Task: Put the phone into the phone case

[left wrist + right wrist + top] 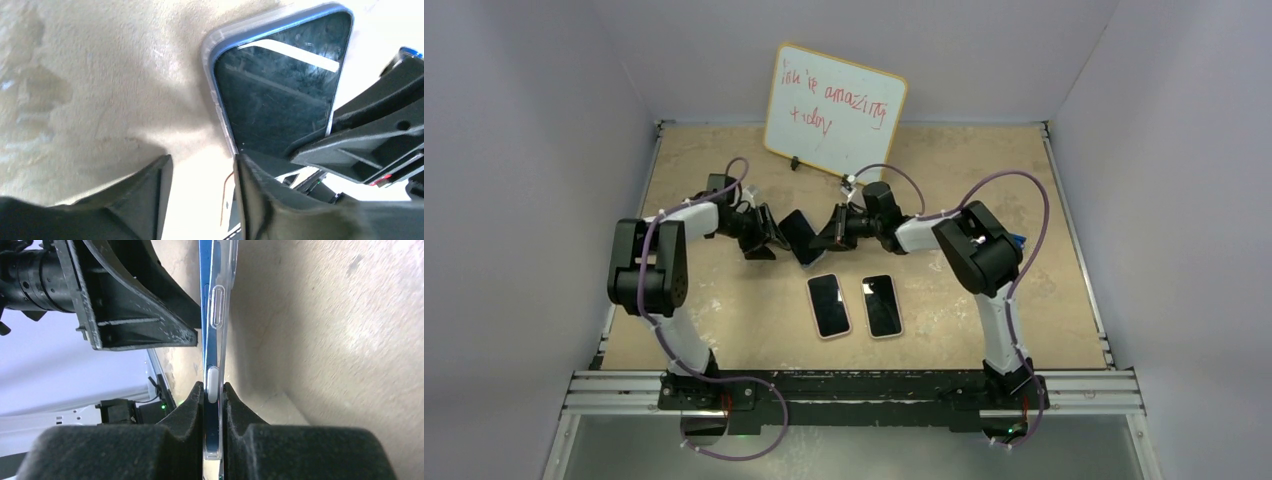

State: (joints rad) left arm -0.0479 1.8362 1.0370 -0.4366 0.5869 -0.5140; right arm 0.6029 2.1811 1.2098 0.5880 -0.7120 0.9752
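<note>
We see the right gripper (214,402) pinching the phone (209,340) tight by its edge. The phone sits inside the clear phone case (216,47) and is held up in the air, just in front of the whiteboard (834,112). The left gripper (202,162) has its fingers apart, holding nothing, just beside the phone.

Glossy phone (280,100), clear plastic case (216,42), matt table (100,75).
</note>
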